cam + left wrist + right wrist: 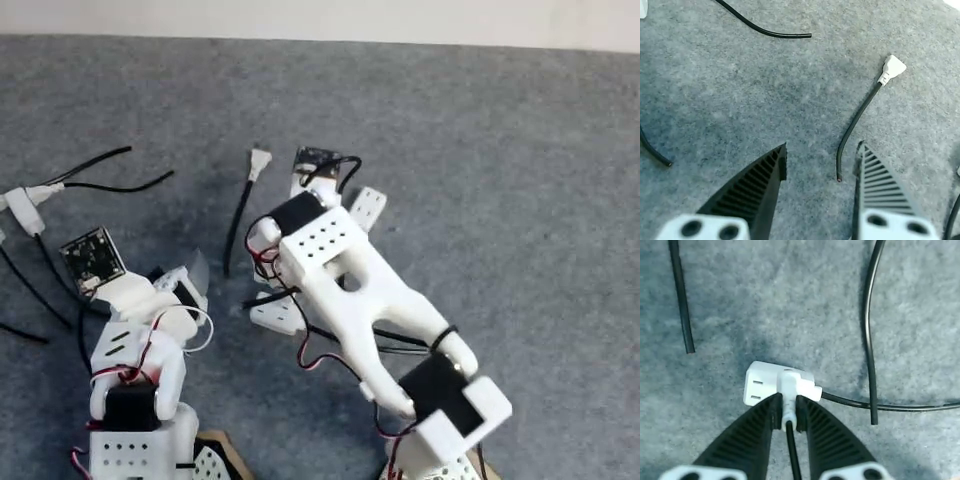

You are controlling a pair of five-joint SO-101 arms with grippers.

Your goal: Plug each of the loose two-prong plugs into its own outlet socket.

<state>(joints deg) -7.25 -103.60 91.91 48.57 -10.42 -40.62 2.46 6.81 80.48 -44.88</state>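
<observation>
My right gripper [788,399] is shut on a white two-prong plug [790,387], and the plug's black cable runs back between the fingers. The plug's front sits against a white outlet socket block [757,385] with two slots on its side face. I cannot tell how deep the plug sits. A second loose plug [892,67] on a short black cable [855,125] lies on the grey carpet; the high view shows this plug [260,160] too. My left gripper [822,146] is open well above the carpet, with the cable's cut end beside one fingertip [860,147].
Loose black cables [867,330] lie around the socket block. A white connector [25,205] with more cables lies at the far left of the carpet. Two white pieces [275,312] [366,208] lie beside the right arm [350,280]. Bare carpet stretches to the right.
</observation>
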